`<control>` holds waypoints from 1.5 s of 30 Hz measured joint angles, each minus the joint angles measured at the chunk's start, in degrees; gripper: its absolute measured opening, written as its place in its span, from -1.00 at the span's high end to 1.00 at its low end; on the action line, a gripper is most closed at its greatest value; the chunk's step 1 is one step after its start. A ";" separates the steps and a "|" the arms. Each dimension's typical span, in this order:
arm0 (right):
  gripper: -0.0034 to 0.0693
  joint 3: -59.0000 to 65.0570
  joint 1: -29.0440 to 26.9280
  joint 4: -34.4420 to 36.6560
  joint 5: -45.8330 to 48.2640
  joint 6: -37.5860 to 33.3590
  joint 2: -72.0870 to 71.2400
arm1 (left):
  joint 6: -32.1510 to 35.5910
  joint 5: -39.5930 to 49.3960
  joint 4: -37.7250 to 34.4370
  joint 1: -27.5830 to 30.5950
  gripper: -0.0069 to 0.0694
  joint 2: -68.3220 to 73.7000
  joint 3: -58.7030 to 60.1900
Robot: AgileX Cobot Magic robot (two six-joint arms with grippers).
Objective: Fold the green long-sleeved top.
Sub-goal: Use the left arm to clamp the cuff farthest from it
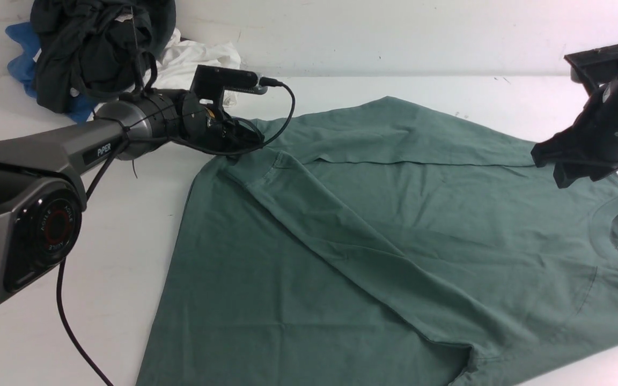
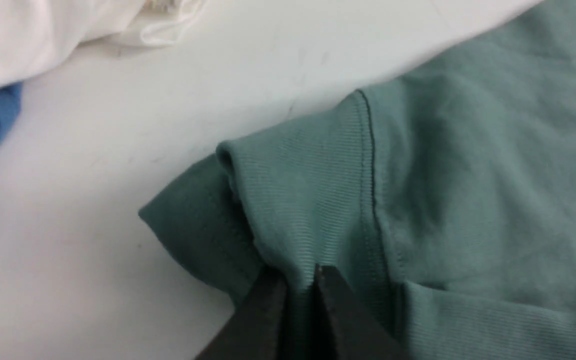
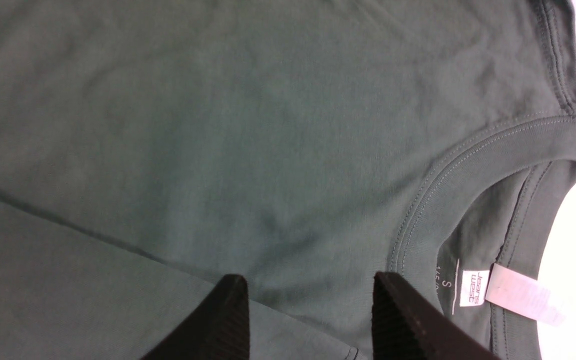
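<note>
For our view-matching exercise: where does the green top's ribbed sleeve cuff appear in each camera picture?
Front view: sleeve cuff left of centre, upper half.
Left wrist view: centre, pinched by the left tool.
Right wrist view: not in it.
Shared landmark: the green long-sleeved top, in all three.

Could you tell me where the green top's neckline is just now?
The ribbed neckline of the green long-sleeved top lies at the front view's right edge, on the robot's right, close beside the open right claw.
</note>
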 joint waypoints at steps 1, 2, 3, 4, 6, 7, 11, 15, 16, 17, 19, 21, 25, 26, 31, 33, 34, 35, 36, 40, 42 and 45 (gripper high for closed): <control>0.01 0.00 0.00 0.00 0.00 0.00 0.00 | 0.54 0.12 -0.05 0.00 0.76 -0.70 0.00; 0.01 0.00 0.00 0.00 0.00 -0.13 0.00 | 1.19 0.35 -0.17 0.00 0.76 -1.47 0.00; 0.01 0.00 0.00 0.14 0.00 -0.26 0.00 | 1.55 0.46 -0.18 0.00 0.76 -2.29 0.00; 0.01 0.00 0.00 0.29 0.00 -0.38 0.00 | 1.82 0.63 -0.23 0.00 0.76 -3.02 0.00; 0.01 0.00 0.00 0.96 0.00 -1.09 0.00 | 2.30 0.92 -0.23 0.00 0.76 -4.38 0.00; 0.01 0.00 0.00 1.22 0.00 -1.09 0.00 | 2.49 1.04 -0.23 0.00 0.76 -4.81 0.00; 0.01 0.00 0.00 2.42 0.00 -1.90 0.00 | 3.53 1.79 0.35 0.00 0.76 -5.88 0.00; 0.01 0.00 0.00 3.60 0.02 -3.07 0.00 | 3.89 4.49 0.75 0.00 0.75 -5.72 0.00; 0.01 0.00 0.00 3.83 0.02 -3.24 0.00 | 3.89 4.81 0.75 0.00 0.73 -5.50 0.00; 0.01 0.00 0.00 4.12 0.02 -3.45 0.00 | 3.95 4.87 0.93 0.00 0.70 -5.19 0.00; 0.01 0.00 0.00 4.40 0.02 -3.70 0.00 | 3.94 5.16 1.95 0.00 0.61 -4.34 0.00; 0.01 0.00 0.00 4.40 0.02 -3.85 0.00 | 3.88 5.43 3.19 0.06 0.46 -3.45 0.00; 0.01 0.00 0.00 4.40 0.02 -3.99 0.00 | 1.18 5.79 3.94 0.61 0.06 -2.84 -0.10; 0.01 0.00 0.00 4.40 0.02 -4.05 0.00 | 0.34 5.87 3.93 0.86 -0.03 -2.84 -0.32; 0.01 0.00 0.00 4.40 0.02 -4.23 0.00 | -5.90 5.87 4.24 1.73 -0.40 -2.84 -1.92; 0.01 0.00 0.00 4.40 0.02 -4.27 0.00 | -6.73 5.42 4.12 1.79 -0.44 -2.84 -2.01; 0.01 0.00 0.00 4.40 0.02 -4.27 0.00 | -6.81 5.33 4.13 1.79 -0.45 -2.79 -2.01; 0.01 0.00 0.00 4.40 0.02 -4.27 0.00 | -6.95 4.51 3.89 1.79 -0.46 -2.53 -2.06; 0.01 0.00 0.00 4.40 0.02 -4.27 0.00 | -7.17 3.54 3.60 1.79 -0.46 -2.08 -2.19; 0.01 0.00 0.00 4.40 0.02 -4.27 0.00 | -7.28 2.12 2.41 1.79 -0.46 -0.41 -2.32; 0.01 0.00 0.00 4.40 0.02 -4.27 0.00 | -7.28 1.55 1.60 1.79 -0.45 0.69 -2.32; 0.01 0.00 0.00 4.40 0.02 -4.27 0.00 | -7.28 1.23 0.21 1.79 -0.39 2.04 -2.32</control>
